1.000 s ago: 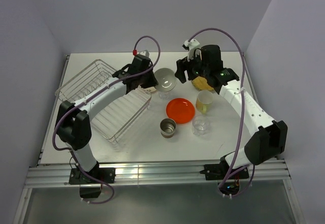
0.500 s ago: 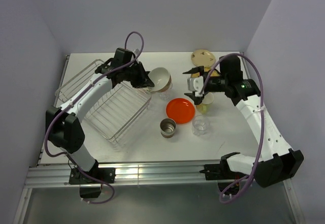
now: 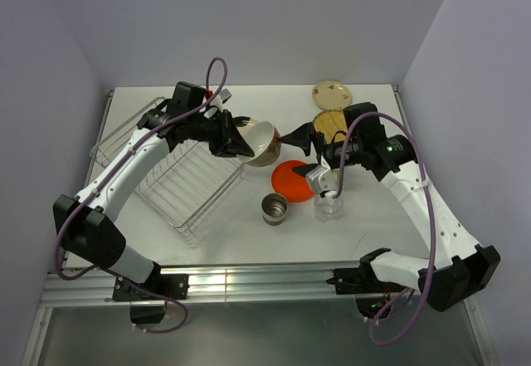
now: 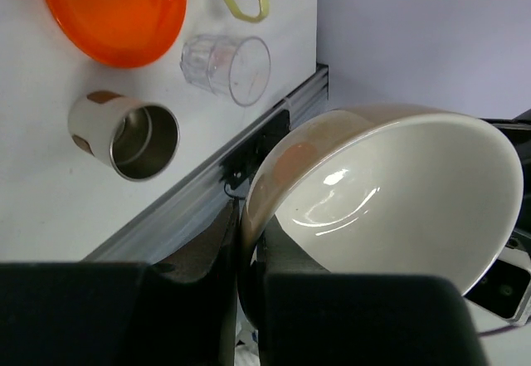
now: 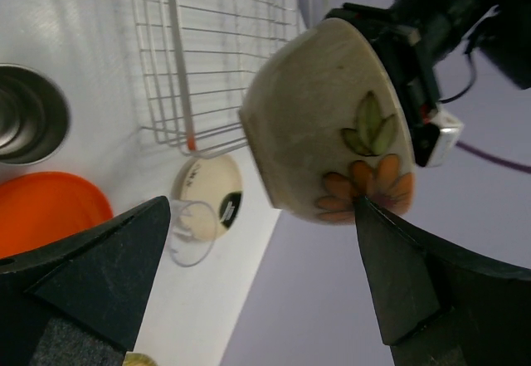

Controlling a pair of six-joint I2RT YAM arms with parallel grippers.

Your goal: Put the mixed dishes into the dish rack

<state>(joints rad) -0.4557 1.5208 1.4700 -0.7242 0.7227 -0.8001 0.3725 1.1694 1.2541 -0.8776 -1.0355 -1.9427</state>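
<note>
The white bowl point(image 3: 260, 139) is clamped at its rim in my left pincer point(image 3: 242, 143), one finger inside the glazed hollow and one against the flowered outer wall. It is tipped on its side in the air, just off the right-hand edge of the dish rack point(image 3: 178, 175) and not yet over the wires. My right pincer point(image 3: 305, 156) stands spread wide and holds nothing, on the side of the bowl away from the rack, close to the bowl but not touching it. Farther from the rack on that same side, the orange round plate point(image 3: 290, 181), the small metal cup point(image 3: 275, 208) and a clear glass point(image 3: 328, 206) sit on the counter point(image 3: 249, 233). I judge the bowl stiff, fairly heavy for a one-sided rim pinch, and slick with glaze, so it could swing or slip. It would chip if knocked on the wires. The rim is the sensible hold, and I would set it down gently inside the rack.
</note>
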